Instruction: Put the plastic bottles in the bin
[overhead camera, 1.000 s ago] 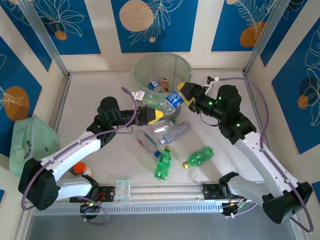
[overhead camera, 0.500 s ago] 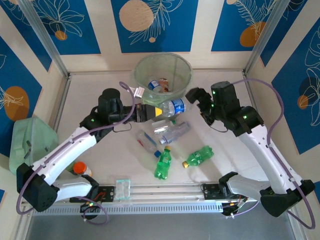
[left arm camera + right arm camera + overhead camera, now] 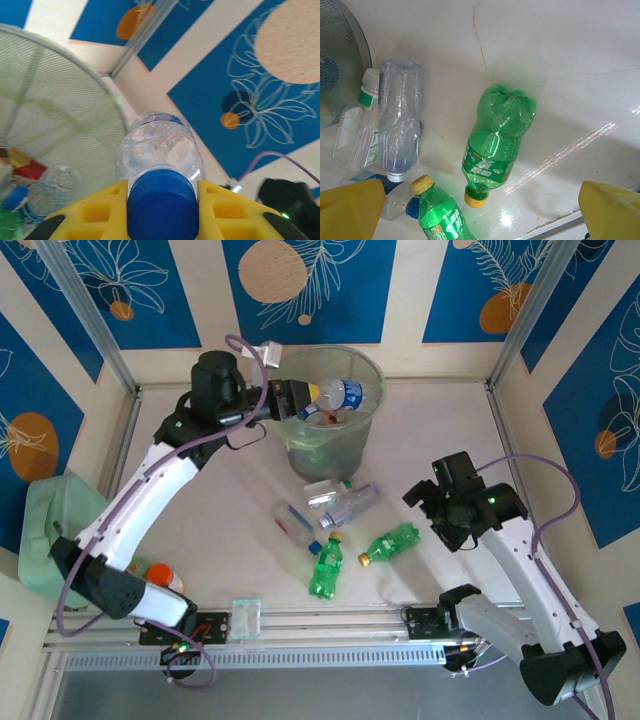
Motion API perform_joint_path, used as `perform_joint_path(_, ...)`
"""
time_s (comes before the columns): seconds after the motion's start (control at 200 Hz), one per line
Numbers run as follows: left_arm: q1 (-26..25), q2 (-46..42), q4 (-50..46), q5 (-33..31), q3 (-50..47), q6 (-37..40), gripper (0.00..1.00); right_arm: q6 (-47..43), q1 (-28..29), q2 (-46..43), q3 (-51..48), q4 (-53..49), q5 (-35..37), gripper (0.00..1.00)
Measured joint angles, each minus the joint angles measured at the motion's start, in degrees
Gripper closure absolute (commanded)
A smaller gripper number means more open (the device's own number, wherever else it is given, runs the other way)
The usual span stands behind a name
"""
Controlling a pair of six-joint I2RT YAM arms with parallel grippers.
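Top external: left gripper (image 3: 306,395) over bin (image 3: 373,367)

Pale table (image 3: 200,490), hairline cracks in top. Far edge, centre: bin (image 3: 372,410), upright. Mid-table, just in front of bin: 3 clear bottles (image 3: 345,505) lying on sides in loose cluster. Twd near edge: 2 green bottles (image 3: 328,568) on sides, yellow caps, near each other. Near-left corner: orange-capped bottle (image 3: 158,575).

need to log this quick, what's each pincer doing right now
left pincer: closed on the blue-capped clear bottle, over the bin
right pincer: open, holding nothing
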Motion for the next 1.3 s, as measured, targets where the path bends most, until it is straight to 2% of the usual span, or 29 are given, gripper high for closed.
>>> perform_joint_path(0.145, 2.1, 5.9, -2.5, -3.0, 5.3, -0.4, 1.0, -0.2, -0.1, -0.1, -2.6, 1.2, -2.3, 0.0)
perform_joint_path(0.36, 5.9, 12.8, -0.9, -6.3, 8.5, -4.8, 0.99, 0.4, 0.1, 0.0, -6.9, 4.2, -5.8, 0.01)
perform_joint_path(0.385, 6.1, 13.9, -0.8, -6.7, 9.3, -5.3, 0.91, 0.6, 0.3, 0.0, -7.0, 4.5, -6.0, 0.01)
perform_joint_path(0.44, 6.2, 16.0, -0.7, -7.8, 11.0, -5.7, 0.64, 0.8, 0.7, 0.3, -7.2, 5.2, -6.3, 0.01)
perform_joint_path(0.485, 6.2, 17.6, -0.7, -8.6, 12.5, -5.9, 0.5, 1.1, 1.1, 0.5, -7.5, 5.9, -6.4, 0.01)
perform_joint_path(0.575, 6.3, 19.5, -0.8, -10.1, 14.3, -6.4, 0.35, 1.9, 2.1, 1.2, -8.3, 7.1, -6.7, 0.01)
perform_joint_path(0.695, 6.3, 19.8, -0.7, -11.8, 14.7, -7.2, 0.24, 2.5, 2.6, 3.1, -9.4, 9.0, -7.4, 0.01)
perform_joint_path(0.875, 6.4, 19.5, -0.9, -13.7, 14.7, -6.7, 0.22, 2.7, 2.6, 6.7, -10.3, 13.4, -8.7, 0.01)
perform_joint_path(1.005, 6.4, 15.8, -0.9, -13.9, 12.3, -6.6, 0.23, 2.7, 2.6, 10.0, -10.4, 16.2, -9.4, 0.01)
perform_joint_path(1.14, 6.4, 6.2, 1.7, -12.4, 4.2, -6.7, 0.24, 2.7, 2.6, 12.5, -10.5, 18.3, -9.6, 0.02)
perform_joint_path(1.301, 6.4, -8.3, 7.7, -7.0, -9.6, -6.8, 0.24, 2.7, 2.6, 14.1, -10.6, 20.1, -9.6, 0.03)
